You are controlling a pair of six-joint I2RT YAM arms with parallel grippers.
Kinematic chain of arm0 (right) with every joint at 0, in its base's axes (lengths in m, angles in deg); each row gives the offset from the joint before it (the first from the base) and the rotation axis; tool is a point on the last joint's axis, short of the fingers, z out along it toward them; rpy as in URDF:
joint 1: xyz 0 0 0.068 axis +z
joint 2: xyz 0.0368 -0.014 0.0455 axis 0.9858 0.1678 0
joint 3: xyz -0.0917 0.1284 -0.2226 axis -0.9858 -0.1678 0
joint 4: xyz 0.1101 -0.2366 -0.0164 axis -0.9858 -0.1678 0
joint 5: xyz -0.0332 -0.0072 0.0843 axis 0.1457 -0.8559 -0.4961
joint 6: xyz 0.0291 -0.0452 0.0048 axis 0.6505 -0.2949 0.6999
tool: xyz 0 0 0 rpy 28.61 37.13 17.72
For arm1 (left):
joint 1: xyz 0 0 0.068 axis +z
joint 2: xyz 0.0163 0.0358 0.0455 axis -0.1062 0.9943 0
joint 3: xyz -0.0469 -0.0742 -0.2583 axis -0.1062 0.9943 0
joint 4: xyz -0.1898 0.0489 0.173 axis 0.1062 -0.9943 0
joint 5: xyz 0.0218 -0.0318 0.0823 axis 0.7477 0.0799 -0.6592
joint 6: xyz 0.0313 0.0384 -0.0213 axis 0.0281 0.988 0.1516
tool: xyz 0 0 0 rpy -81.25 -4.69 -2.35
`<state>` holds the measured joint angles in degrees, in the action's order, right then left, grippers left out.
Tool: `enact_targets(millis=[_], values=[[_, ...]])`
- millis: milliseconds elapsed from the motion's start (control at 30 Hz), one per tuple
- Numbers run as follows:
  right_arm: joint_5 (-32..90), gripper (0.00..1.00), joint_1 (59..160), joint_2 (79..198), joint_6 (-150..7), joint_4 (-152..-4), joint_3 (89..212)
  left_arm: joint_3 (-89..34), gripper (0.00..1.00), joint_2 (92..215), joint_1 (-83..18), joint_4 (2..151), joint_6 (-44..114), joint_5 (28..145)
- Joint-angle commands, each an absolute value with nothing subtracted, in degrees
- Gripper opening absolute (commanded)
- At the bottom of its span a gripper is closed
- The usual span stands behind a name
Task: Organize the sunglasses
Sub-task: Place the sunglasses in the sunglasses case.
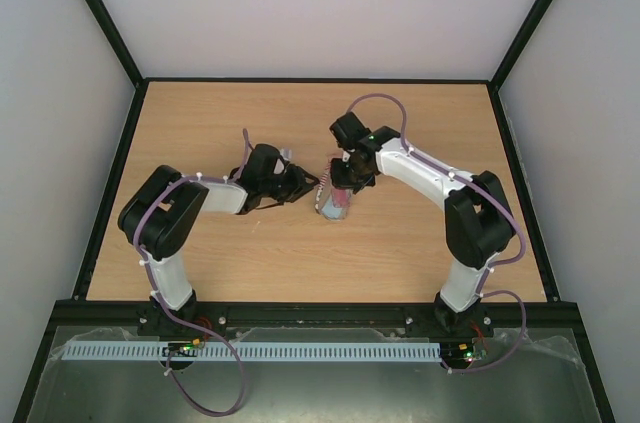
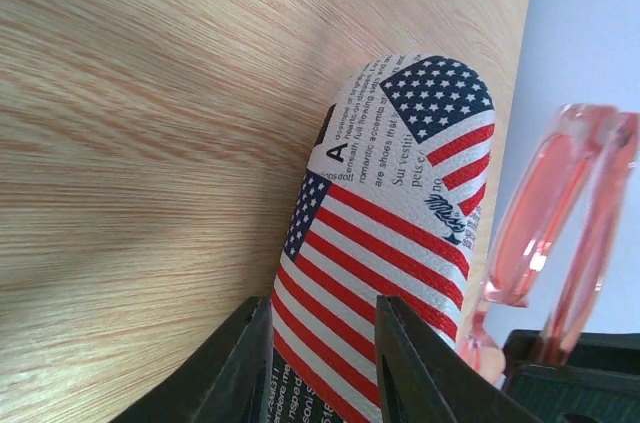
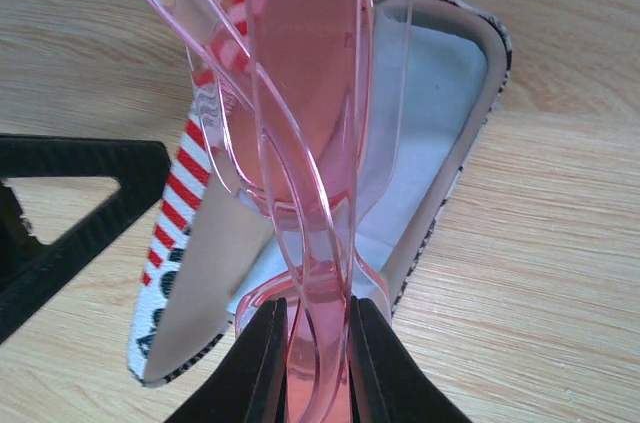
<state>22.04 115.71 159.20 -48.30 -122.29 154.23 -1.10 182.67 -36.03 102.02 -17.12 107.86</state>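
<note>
The left gripper (image 2: 325,358) pinches the flag-patterned case (image 2: 395,233) near the middle of the table (image 1: 420,253), with its two fingers pressed on the shell. The right gripper (image 3: 315,348) pinches the folded sunglasses (image 3: 300,133), pink and see-through. It holds them at the open mouth of the case, where a light blue cloth (image 3: 435,83) lies inside. I cannot tell whether the sunglasses touch the case.

Lab: walled wooden table (image 1: 420,243)

Overhead view far; wrist views close, sharing sunglasses (image 3: 300,93), case (image 2: 390,223).
</note>
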Motion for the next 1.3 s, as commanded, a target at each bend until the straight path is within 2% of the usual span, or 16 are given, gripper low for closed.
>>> enact_targets(millis=[0,367,1267], values=[[22.60,0.06,115.15,159.78,-46.39,-120.49,152.02,-1.26,0.31,181.99,-36.41,101.72,-16.27,107.70],[22.77,0.05,115.14,159.00,-39.63,-113.27,145.02,2.32,0.31,180.53,-38.70,105.58,-18.58,107.33],[24.46,0.04,113.21,165.53,-48.15,-121.07,152.73,-4.24,0.31,184.76,-37.56,101.40,-15.89,107.09]])
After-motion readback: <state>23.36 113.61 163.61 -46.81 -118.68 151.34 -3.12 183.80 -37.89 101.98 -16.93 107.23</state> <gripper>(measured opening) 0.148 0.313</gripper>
